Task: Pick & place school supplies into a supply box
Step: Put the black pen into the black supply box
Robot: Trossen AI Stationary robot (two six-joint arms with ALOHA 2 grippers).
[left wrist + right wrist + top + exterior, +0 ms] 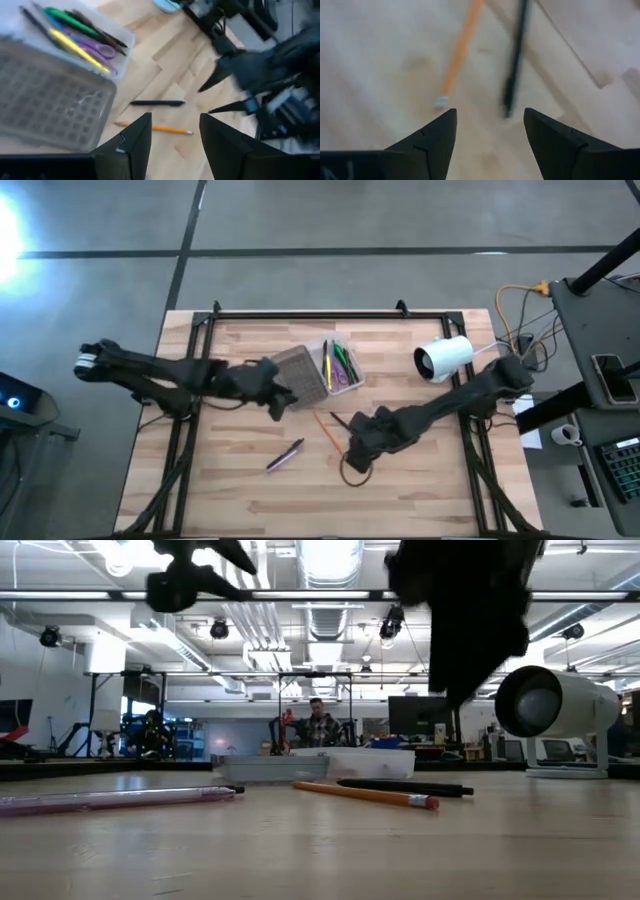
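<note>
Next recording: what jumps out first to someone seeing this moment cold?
The right gripper, fingers open, hangs over an orange pencil and a black pen lying loose at mid-table. Just beyond them sits the open clear box, already holding green, yellow and dark pens and the purple scissors, with the left gripper open beside its ribbed grey half. A white camera stands at the far right, and one more pen lies alone nearer the front.

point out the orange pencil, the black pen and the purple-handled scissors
orange pencil [152,128], left wrist view, mid shaft
black pen [157,103], left wrist view, mid barrel
purple-handled scissors [102,50], left wrist view, handle loop
</note>
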